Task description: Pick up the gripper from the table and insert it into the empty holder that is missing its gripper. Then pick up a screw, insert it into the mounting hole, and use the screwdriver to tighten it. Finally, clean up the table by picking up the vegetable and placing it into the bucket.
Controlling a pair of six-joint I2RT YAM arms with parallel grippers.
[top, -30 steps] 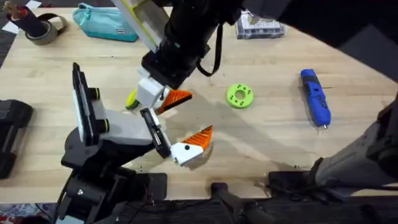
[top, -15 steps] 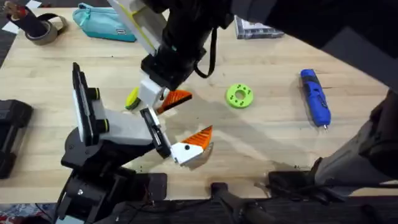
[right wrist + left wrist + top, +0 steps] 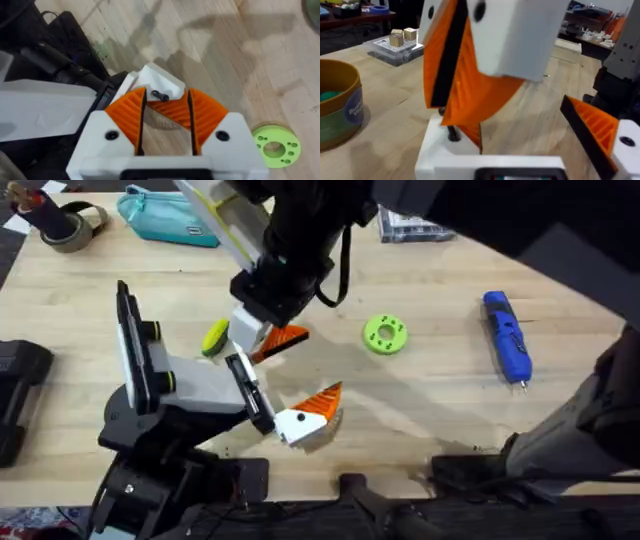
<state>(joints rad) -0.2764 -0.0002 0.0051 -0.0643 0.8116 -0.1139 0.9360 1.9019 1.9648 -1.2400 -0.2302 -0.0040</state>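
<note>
My right gripper [image 3: 270, 338] reaches across the table [image 3: 440, 380] and has its fingers at the screw in the white block of the small orange ribbed gripper [image 3: 167, 112]. The orange piece is mounted at the far end of the black holder [image 3: 243, 375] on the white-bodied fixture [image 3: 200, 385], which is my left gripper [image 3: 262, 398]. That gripper stands open, with one orange wedge on its white block [image 3: 308, 412] at the near end. The yellow-green vegetable [image 3: 214, 338] lies just left of the right gripper. The blue screwdriver [image 3: 507, 337] lies far right. The yellow bucket [image 3: 337, 100] shows in the left wrist view.
A green disc with holes [image 3: 385, 334] lies mid-table. At the back are a teal pouch [image 3: 165, 215], a tape roll [image 3: 70, 225] and a clear box [image 3: 415, 225]. A black block [image 3: 15, 395] sits at the left edge.
The right gripper has shifted slightly to the right, uncovering more of the vegetable. The left arm has not moved.
</note>
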